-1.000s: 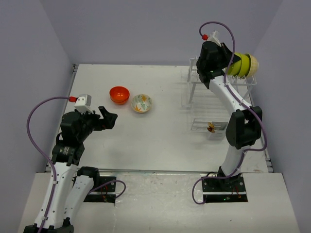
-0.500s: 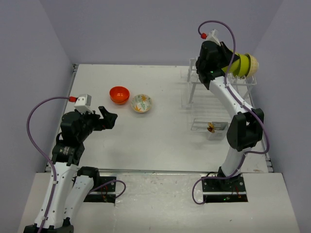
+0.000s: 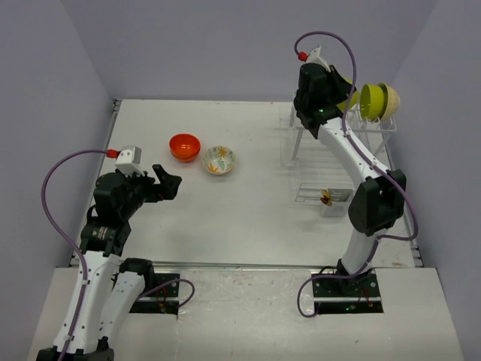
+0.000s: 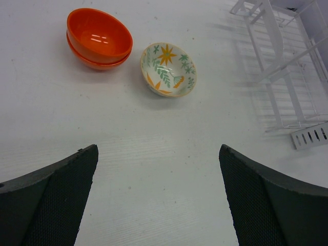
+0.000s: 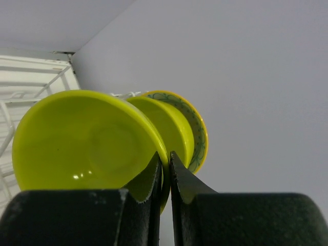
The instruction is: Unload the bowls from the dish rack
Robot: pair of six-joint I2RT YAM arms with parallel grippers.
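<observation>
Only the right arm has moved since a moment ago: it has swung to the left, and one shiny lime green bowl has come away from its twin.

Over on the left, the left gripper hangs well above the white table with its jaws spread wide and nothing in them. Just past it sit two glossy orange bowls, one nested in the other. The white bowl with orange and green flowers is just beside them. These three are already unloaded.

Next comes the tall rack of thin white wire. Above its top the right gripper is pinched tight on the rim of the lime green bowl it took. The second lime green bowl and the beige bowl stand on edge at the rack's right end.

So I think the step is carrying bowl number four off the rack. The next move should lift it clear of the wire prongs, then bring it across and down to the table — softly, since only the rim is held.

There is lots of bare table between the flowered bowl and the rack. The right wall is close behind the rack, so moving left looks safest.
</observation>
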